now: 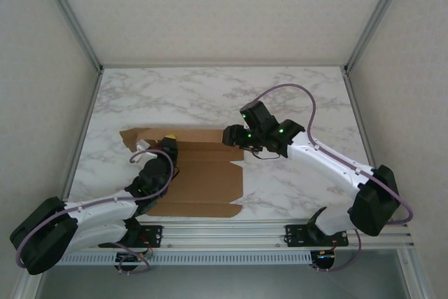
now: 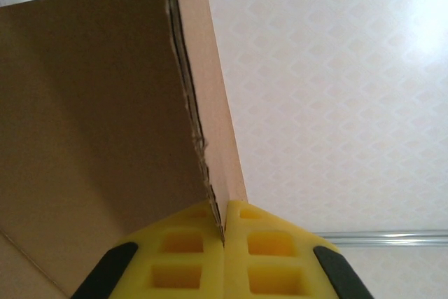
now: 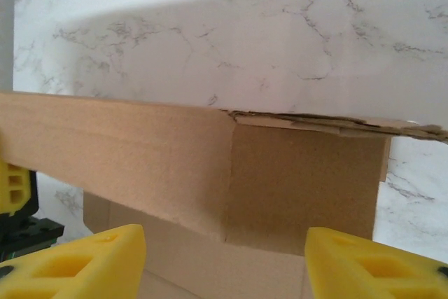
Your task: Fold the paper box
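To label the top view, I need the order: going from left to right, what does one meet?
Left elbow → left gripper → right gripper → right elbow. The box overlaps both grippers, so it is left out.

White arm links (image 1: pixel 329 162), black joints (image 1: pixel 371 204), lilac cables (image 1: pixel 287 86), green lights (image 1: pixel 280 131), yellow square-holed gripper fingers (image 3: pixel 77 264)

In the top view the left arm (image 1: pixel 105 211) covers the near-left part of the paper box (image 1: pixel 203 173). The left gripper (image 2: pixel 224 208) and right gripper (image 3: pixel 222 239) are each cut off by the bottom edge of their wrist views, where the box also runs out of frame.
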You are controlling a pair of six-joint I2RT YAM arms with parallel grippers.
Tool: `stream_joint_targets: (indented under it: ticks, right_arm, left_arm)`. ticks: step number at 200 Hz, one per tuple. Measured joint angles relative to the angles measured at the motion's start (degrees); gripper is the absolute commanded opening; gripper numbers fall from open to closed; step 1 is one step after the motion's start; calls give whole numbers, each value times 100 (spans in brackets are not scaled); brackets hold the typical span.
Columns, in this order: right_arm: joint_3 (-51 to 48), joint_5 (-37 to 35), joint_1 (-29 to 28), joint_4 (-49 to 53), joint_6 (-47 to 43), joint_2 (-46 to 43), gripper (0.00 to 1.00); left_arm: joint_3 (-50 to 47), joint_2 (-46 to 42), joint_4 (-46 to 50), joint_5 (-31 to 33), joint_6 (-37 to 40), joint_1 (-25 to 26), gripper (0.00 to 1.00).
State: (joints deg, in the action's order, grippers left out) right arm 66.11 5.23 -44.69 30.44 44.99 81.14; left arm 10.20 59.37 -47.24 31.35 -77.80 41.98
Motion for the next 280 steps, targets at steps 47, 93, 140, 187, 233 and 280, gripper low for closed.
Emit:
stream_joint_targets:
  ticks: [47,93,140,187,233,280]
  right_arm:
    - [-79,634,374,-787,258,188,65]
    - [-79,999,411,-1261,442,433,65]
    - [-216,999,409,-1311,457,450,65]
    - [-656,1121,411,-1665,678,415,64]
    - [-828,1543,409,-2588,1182,424,49]
    - [-935,1427,417,-2605,1097,402,65]
  left_arm:
    - [31,68,-2,0,0,0,0]
    - [37,74,2,15,0,-7,0]
    - [63,74,63,15,0,-7,0]
    - [66,72,83,17,-2,-7,0]
    - [85,72,98,46,-7,-7,0]
    - [101,61,157,83,-7,-11,0]
